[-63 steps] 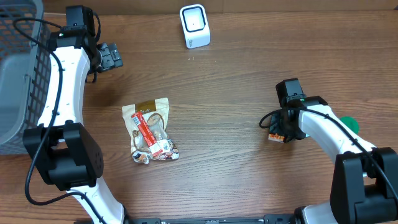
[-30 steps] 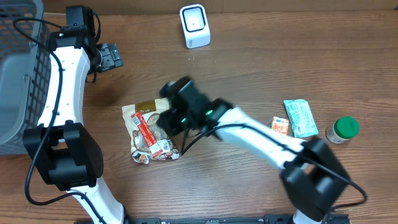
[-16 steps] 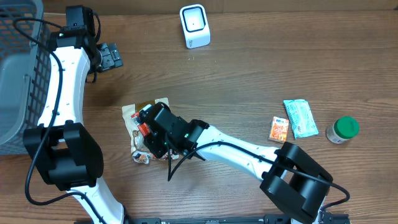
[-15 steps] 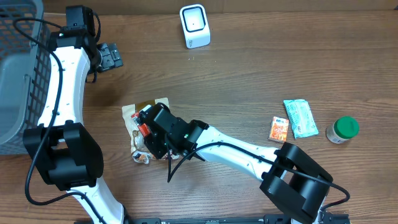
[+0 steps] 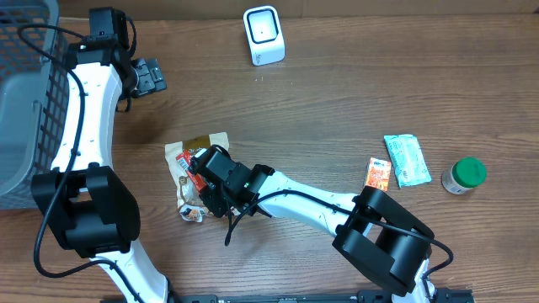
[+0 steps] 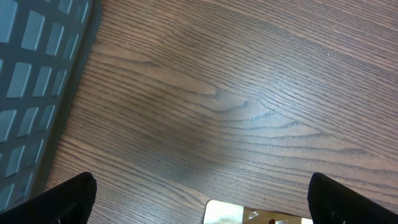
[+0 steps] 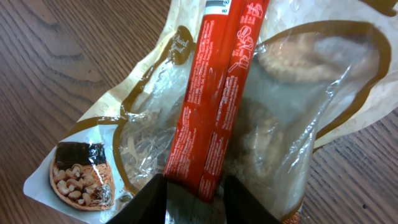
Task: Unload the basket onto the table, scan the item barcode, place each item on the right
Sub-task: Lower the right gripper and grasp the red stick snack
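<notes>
— Two arms over what sort of surface?
— Matte brown wood-grain table (image 5: 354, 93). A grey mesh basket (image 5: 25, 101) sits at its left edge, a white boxy scanner (image 5: 264, 34) at the back.
— And the item?
— The pouch (image 7: 280, 93) lies flat, left of centre: crinkly clear film, tan borders, a slim glossy red packet aslant on top. It's under the right gripper (image 7: 196, 196), whose fingers (image 7: 149, 199) stand either side of the packet's end. Pinching or only beside it, I cannot tell.
— Left gripper (image 6: 199, 202)?
— Spread wide over bare wood near the basket, apart from the pouch.
</notes>
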Controlling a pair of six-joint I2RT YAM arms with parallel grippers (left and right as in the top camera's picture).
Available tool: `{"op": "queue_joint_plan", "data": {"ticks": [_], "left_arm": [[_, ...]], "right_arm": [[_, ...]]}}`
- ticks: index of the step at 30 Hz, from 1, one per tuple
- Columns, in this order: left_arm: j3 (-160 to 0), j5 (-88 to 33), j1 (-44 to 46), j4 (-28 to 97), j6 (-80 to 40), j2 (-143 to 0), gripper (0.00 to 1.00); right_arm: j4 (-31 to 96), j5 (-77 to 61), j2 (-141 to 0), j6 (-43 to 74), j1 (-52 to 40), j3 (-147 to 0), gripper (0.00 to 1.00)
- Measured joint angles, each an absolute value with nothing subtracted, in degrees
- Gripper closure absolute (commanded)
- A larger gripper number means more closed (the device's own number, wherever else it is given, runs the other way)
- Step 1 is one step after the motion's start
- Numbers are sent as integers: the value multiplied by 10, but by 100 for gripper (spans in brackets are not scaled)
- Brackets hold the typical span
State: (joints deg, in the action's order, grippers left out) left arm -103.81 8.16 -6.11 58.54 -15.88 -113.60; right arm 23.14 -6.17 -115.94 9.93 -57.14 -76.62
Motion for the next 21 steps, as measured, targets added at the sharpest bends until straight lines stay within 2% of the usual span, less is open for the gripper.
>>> {"op": "queue_joint_plan", "data": {"ticks": [6,10,11,21], "left_arm": [[-1038,82,-61,585,-159,-1136,0],[-1038,82,-61,585,-159,-1136,0],[-1038,82,-61,585,-159,-1136,0],[-1038,82,-61,585,-159,-1136,0]], "right_arm": [[232,-62,-1160,94,-571,-766,89],[232,-62,-1160,94,-571,-766,92],[232,-62,-1160,93,-571,-766,96],[234,-67,-1156,94,-562,-766,96]]}}
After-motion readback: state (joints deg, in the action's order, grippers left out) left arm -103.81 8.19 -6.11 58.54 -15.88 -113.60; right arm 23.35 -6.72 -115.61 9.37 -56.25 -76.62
